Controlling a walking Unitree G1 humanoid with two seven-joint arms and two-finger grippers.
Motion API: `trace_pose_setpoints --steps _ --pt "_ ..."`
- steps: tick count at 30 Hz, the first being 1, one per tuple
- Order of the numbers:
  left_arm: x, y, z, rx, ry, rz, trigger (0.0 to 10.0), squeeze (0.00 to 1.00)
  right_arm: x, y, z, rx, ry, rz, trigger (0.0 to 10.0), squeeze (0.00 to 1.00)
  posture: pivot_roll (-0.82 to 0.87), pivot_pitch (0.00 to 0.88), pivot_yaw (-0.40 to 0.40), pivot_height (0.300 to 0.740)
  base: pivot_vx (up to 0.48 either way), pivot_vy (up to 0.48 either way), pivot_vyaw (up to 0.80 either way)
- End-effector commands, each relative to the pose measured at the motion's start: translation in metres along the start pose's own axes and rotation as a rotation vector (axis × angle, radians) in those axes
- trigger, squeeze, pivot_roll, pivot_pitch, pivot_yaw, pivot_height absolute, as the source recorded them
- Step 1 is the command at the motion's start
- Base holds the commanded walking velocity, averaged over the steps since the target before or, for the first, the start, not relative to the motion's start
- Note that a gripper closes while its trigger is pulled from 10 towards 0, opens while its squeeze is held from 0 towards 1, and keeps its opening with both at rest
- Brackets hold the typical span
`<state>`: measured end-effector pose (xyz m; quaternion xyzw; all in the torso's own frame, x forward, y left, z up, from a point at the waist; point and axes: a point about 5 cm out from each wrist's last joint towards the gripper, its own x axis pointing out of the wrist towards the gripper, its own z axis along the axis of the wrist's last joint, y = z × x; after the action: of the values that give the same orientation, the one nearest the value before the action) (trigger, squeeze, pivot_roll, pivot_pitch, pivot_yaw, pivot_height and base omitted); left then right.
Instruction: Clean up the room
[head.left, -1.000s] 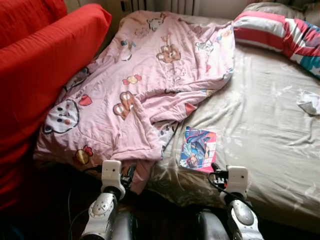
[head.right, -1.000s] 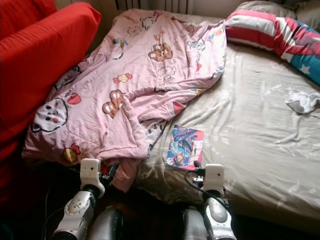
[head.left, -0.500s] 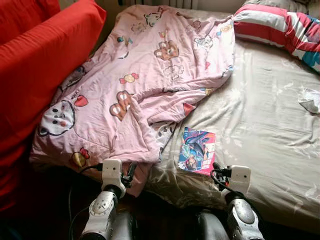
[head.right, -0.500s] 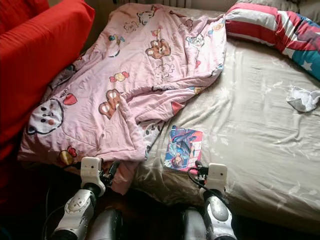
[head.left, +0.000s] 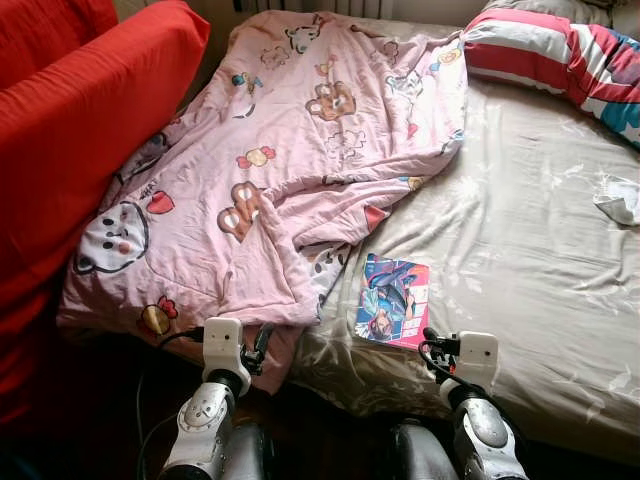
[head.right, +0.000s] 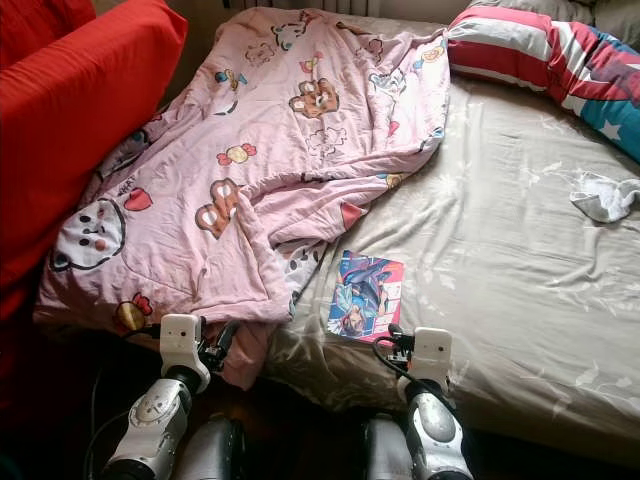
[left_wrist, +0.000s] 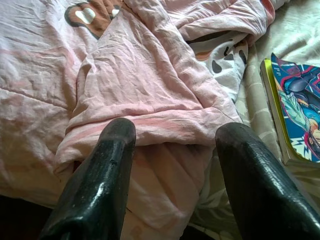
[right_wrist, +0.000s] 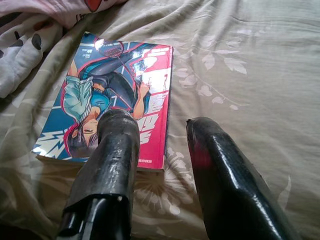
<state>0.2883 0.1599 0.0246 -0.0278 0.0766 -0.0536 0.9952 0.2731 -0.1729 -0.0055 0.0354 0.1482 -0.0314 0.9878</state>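
A pink cartoon-print quilt (head.left: 290, 160) lies crumpled over the left half of the bed, one corner hanging off the near edge. A colourful comic book (head.left: 393, 300) lies flat on the beige sheet (head.left: 520, 250) near the front edge. My left gripper (head.left: 262, 342) is open, just short of the quilt's hanging corner (left_wrist: 150, 125). My right gripper (head.left: 432, 342) is open and empty, hovering at the near edge of the comic book (right_wrist: 117, 100).
A red sofa cushion (head.left: 80, 120) stands against the bed's left side. A striped pillow (head.left: 560, 60) lies at the head of the bed. A crumpled white cloth (head.right: 600, 195) lies on the sheet at the right. Dark floor lies below the bed's front edge.
The head camera has shifted slightly, so the bed sits a little upper-left in view. Both grippers stay open at the bed's front edge.
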Motion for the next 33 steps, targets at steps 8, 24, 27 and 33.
trace_pose_setpoints --steps 8,24,27,33 --pt "-0.004 0.0022 -0.0075 0.002 0.036 0.005 10.0 0.0 -0.0054 0.0021 -0.0107 -0.005 0.038 0.002 10.0 0.0 -0.06 0.195 0.032 0.639 0.0 0.0 0.0" --pt "-0.004 0.003 -0.0071 0.005 0.034 0.006 10.0 0.0 -0.0046 0.0033 -0.0098 -0.008 0.038 -0.006 10.0 0.0 -0.06 0.195 0.033 0.639 0.0 0.0 0.0" --pt "-0.004 0.0029 -0.007 0.006 0.034 0.005 10.0 0.0 -0.0044 0.0035 -0.0092 -0.008 0.034 -0.005 10.0 0.0 -0.06 0.195 0.033 0.639 0.242 0.0 0.0" --pt "-0.0038 0.0029 -0.0072 0.007 0.035 0.005 10.0 0.0 -0.0032 0.0063 -0.0094 -0.016 0.048 0.007 10.0 0.0 -0.06 0.194 0.034 0.619 0.256 0.0 0.0"
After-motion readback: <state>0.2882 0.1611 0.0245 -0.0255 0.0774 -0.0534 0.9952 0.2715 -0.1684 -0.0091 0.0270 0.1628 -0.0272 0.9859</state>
